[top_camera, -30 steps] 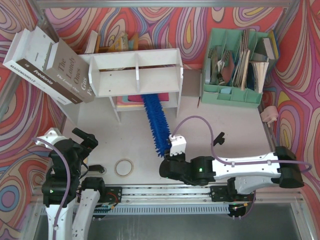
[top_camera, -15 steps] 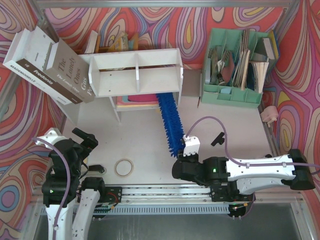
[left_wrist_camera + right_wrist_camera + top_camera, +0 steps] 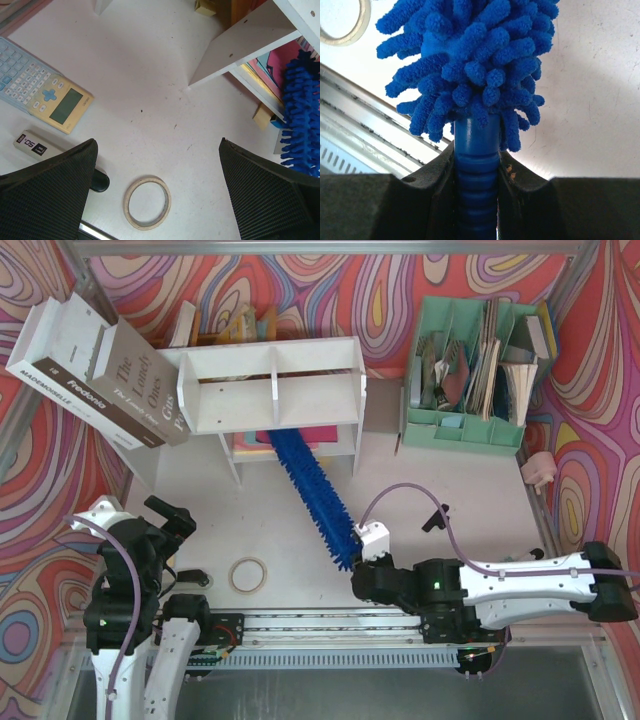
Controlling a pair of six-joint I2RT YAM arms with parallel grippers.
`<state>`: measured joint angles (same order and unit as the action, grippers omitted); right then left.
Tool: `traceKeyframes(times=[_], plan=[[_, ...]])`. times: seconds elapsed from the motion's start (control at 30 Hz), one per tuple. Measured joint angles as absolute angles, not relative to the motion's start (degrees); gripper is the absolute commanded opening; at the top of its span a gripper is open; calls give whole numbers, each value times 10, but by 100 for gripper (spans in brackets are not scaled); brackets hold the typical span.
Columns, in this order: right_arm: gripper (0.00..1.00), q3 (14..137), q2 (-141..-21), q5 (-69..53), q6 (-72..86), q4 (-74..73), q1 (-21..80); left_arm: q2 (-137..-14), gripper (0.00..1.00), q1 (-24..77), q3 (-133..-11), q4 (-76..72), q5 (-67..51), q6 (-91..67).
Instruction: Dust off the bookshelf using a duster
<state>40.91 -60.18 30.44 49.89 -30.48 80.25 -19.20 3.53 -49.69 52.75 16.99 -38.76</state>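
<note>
Right gripper (image 3: 476,170) jaws are clamped on the duster (image 3: 310,490) handle just below the fluff, lower centre of the top view. The head runs diagonally up-left, tip inside the lower shelf opening of the bookshelf (image 3: 272,380) at top centre. Left gripper (image 3: 157,145) jaws are wide apart, holding nothing, parked lower left over the counter (image 3: 470,490) by the tape roll (image 3: 249,574). My read: mid-task, bottom shelf being worked, the two upper compartments and top probably left to do.
</note>
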Motion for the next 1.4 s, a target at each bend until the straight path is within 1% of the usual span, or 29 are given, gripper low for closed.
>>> traceKeyframes(times=[0.23,0.5,0.63,0.9,1.23,1.4], plan=[[0,381,-568,270,451,-277,818,-192,98,35,-497,528,170,-388],[0,377,-599,254,426,-257,893,-192,98,35,-497,528,172,-388],[0,366,-602,253,436,-256,908,-192,98,35,-497,528,172,-388],[0,352,-606,283,517,-299,908,-193,98,35,-497,528,172,-388],[0,360,-695,299,533,-287,906,-195,98,35,-497,528,172,-388],[0,391,-737,298,518,-243,869,-196,98,35,-497,528,172,-388]])
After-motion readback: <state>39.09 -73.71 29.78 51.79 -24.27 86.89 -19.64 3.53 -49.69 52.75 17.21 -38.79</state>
